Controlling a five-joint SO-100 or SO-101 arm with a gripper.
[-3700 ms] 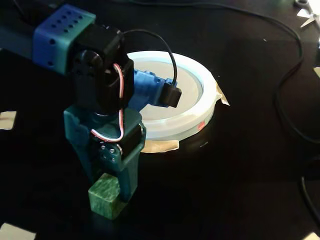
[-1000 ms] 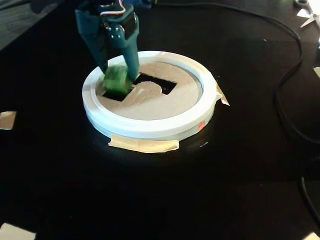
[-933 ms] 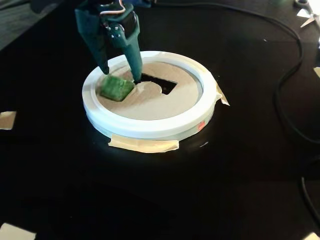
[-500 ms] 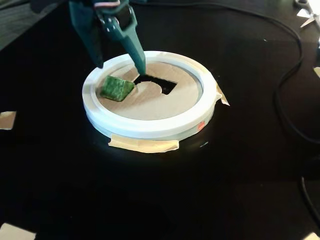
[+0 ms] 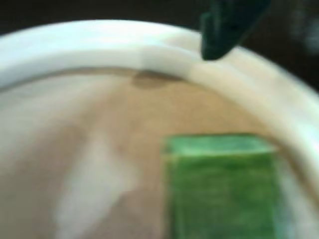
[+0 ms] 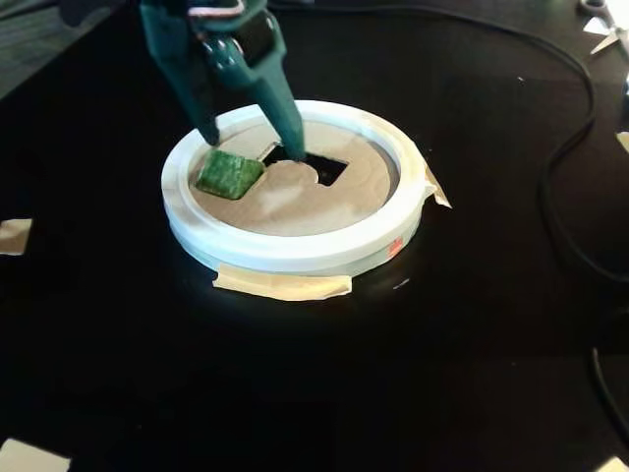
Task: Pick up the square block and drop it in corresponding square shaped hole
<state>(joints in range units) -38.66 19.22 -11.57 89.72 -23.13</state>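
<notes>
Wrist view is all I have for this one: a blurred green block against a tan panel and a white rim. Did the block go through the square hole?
Observer: Not through. In the fixed view the small green marbled cube sits tilted, covering the square cutout, with its top above the round tan panel.
Reviewer: Is the gripper holding it?
Observer: No. The teal two-finger gripper is open, with its fingertips above the cube, one on each side.
Reviewer: Any other hole nearby?
Observer: Yes. A larger dark cutout with a curved notch lies just right of the cube.
</notes>
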